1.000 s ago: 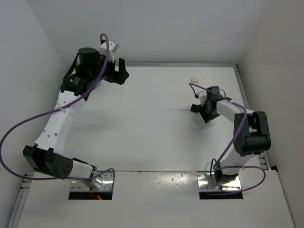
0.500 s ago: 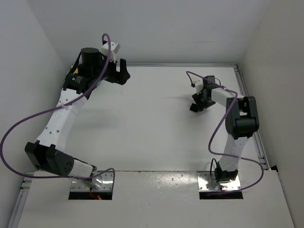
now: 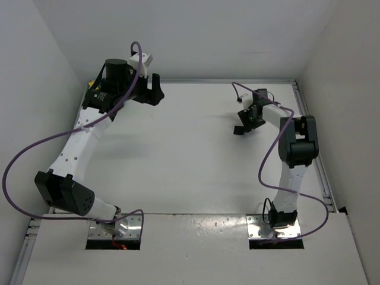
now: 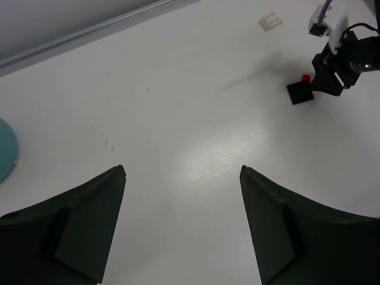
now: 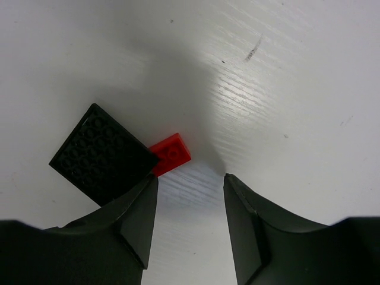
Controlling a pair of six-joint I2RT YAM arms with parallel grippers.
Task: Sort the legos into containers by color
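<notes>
The right jaws stand part-way open with nothing between them, their 2 black fingers [image 5: 127, 231] pointing down at the white worktop [image 5: 285, 71]. Just ahead of the gap lies a small red lego [image 5: 171, 153], flat on the surface. 1 of its sides sits against the edge of a black lego plate [image 5: 102, 153], a square piece showing a pattern of circles. The plate lies right in front of the finger on the left of the wrist view; whether the 2 touch I cannot tell.

The left jaws are wide open and empty, with their fingers [image 4: 77, 225] held above the bare worktop. At the left edge of that wrist view a sliver of the teal bowl [image 4: 6, 151] shows; its compartments are out of sight. A cream-white lego [image 4: 271, 21] lies alone, studs up, near the back wall, just beyond the right arm's wrist and well apart from the bowl.

From above, the left arm [image 3: 74, 151] reaches to the far left corner, and the right arm [image 3: 285, 184] reaches toward the far right.
</notes>
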